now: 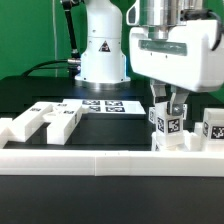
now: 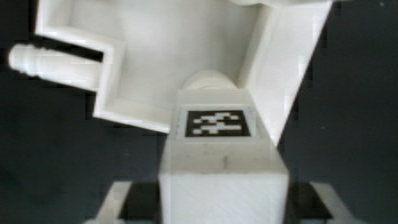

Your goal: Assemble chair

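My gripper (image 1: 168, 112) hangs at the exterior view's right, shut on an upright white post (image 1: 168, 126) that carries black-and-white tags. In the wrist view the post (image 2: 219, 150) runs away from the camera between my fingers (image 2: 125, 203), whose dark inner faces lie against its sides. Its far end sits over a larger white chair part (image 2: 169, 60) with a round peg sticking out of its side. More white chair parts (image 1: 45, 121) lie at the exterior view's left. Another tagged part (image 1: 212, 128) stands just right of my gripper.
A long low white rail (image 1: 100, 160) runs across the front of the table. The marker board (image 1: 104, 105) lies flat in front of the robot base (image 1: 102, 45). The table top is black.
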Action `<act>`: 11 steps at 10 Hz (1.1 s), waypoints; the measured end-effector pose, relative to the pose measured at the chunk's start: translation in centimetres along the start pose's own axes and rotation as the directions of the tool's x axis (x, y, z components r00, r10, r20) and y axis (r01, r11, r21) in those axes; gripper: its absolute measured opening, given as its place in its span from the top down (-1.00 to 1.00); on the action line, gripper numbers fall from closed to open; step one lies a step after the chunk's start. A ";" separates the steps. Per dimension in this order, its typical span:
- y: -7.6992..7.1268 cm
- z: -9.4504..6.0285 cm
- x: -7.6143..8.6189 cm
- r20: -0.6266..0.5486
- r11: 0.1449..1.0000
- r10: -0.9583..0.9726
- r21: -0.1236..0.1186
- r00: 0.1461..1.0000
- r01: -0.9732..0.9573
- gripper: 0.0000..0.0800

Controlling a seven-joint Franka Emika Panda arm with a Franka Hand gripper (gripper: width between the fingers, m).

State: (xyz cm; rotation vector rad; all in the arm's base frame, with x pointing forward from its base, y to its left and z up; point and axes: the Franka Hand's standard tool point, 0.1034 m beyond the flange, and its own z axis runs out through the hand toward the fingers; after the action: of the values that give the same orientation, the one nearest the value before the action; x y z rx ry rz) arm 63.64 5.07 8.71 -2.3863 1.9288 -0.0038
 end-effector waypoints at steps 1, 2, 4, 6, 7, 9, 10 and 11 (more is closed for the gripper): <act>0.0 0.0 0.0 0.004 0.996 0.084 0.001 0.996 -0.084 0.28; 0.0 0.0 0.0 0.007 0.989 0.148 0.000 0.989 -0.148 0.28; 0.0 0.0 -0.2 0.008 0.962 0.273 -0.002 0.962 -0.273 0.28; 0.0 0.1 -0.3 0.008 0.943 0.334 -0.002 0.943 -0.334 0.28; 0.0 0.1 -0.3 0.008 0.952 0.308 -0.001 0.951 -0.308 0.09; 0.0 0.1 -0.4 0.008 0.973 0.230 0.000 0.973 -0.230 -0.25; -0.1 0.1 -0.5 0.008 0.986 0.169 0.000 0.986 -0.169 -0.53; -0.1 0.1 -0.6 0.007 0.996 0.086 0.001 0.996 -0.086 -0.53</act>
State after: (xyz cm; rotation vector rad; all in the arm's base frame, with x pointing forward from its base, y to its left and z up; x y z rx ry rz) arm 63.58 5.71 8.68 -2.2971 2.0262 0.0090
